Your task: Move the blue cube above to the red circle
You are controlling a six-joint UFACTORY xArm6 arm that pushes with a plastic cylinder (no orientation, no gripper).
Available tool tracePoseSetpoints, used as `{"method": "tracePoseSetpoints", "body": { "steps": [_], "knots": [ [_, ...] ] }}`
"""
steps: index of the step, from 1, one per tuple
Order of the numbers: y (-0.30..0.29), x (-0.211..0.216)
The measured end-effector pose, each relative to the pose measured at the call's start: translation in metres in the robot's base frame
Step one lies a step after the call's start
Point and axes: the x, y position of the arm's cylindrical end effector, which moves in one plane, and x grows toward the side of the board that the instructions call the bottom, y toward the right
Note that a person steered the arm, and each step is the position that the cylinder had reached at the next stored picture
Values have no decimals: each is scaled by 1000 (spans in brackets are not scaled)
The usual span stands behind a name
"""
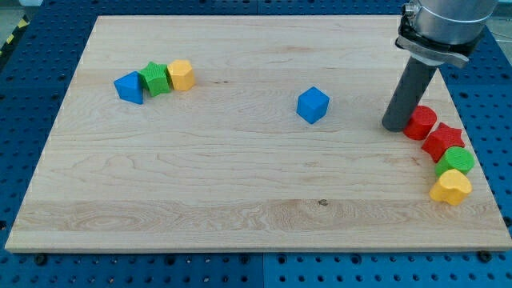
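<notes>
The blue cube (313, 105) lies alone on the wooden counter (240, 192), a little right of the centre, and it touches nothing. At its 3 o'clock, well apart, we see the red circle (421, 122), a round red block near the counter's right edge. Our tip (396, 126) stands between them, just beside the red circle at the circle's 9 o'clock; we cannot tell if it touches. Our end effector is only this dark rod, so there is nothing on it to open or close, and it holds nothing.

From the red circle a short chain runs toward 5 o'clock: a red star (444, 141), a green round block (456, 161) and a yellow heart (451, 187), each one touching the next.

Far at the cube's 9 o'clock a blue block (129, 87), a green block (155, 78) and a yellow block (182, 75) sit close together in a row.
</notes>
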Motion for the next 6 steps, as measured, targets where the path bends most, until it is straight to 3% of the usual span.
{"method": "tracePoseSetpoints", "body": {
  "steps": [1,3,4,5,6],
  "knots": [
    [2,-6],
    [-119,19],
    [-176,12],
    [-150,-12],
    [-86,-13]
  ]
}}
